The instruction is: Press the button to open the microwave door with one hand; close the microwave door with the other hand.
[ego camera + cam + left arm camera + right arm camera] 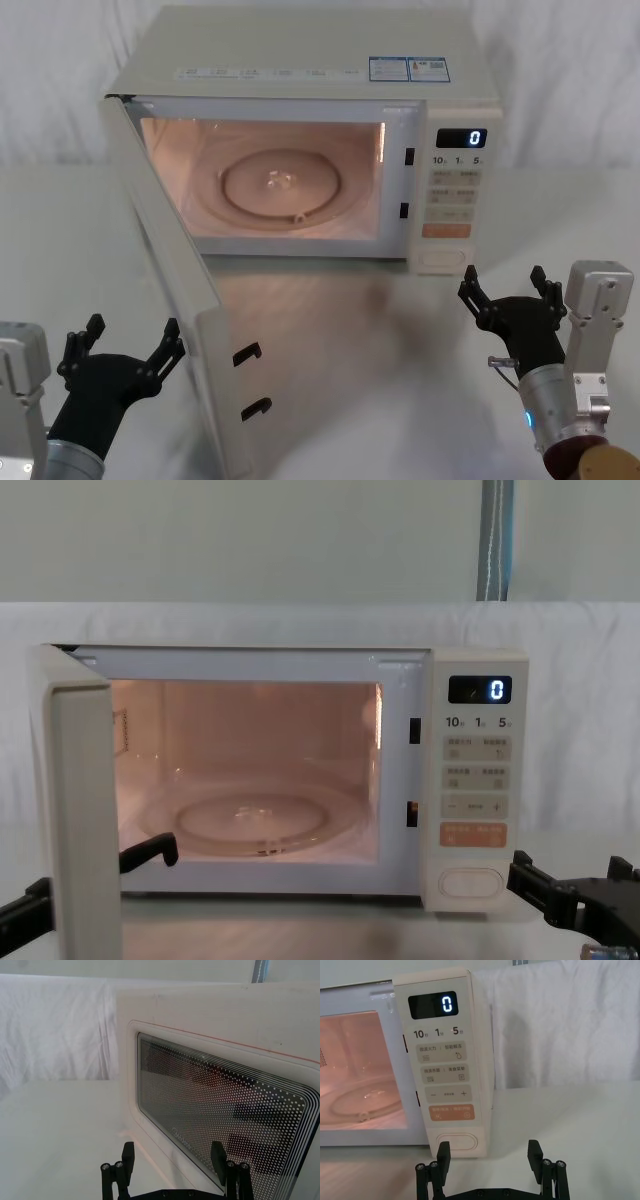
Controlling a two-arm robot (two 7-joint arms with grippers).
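1. Left gripper (126,345), fingers spread and empty, low at front left, just outside the swung-out microwave door (165,290).
2. Microwave (300,140) on white table (60,250), cavity lit, glass turntable (282,185) inside.
3. Button (443,258) at control panel's bottom.
4. Right gripper (507,288), fingers spread and empty, just before that button, not touching.

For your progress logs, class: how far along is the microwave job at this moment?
Done: the door stands wide open and the cavity is lit, so the button has evidently been pressed. In hand: the right gripper sits open just in front of the button; the left gripper is open beside the door's outer face, not touching it. Left: pushing the door shut.
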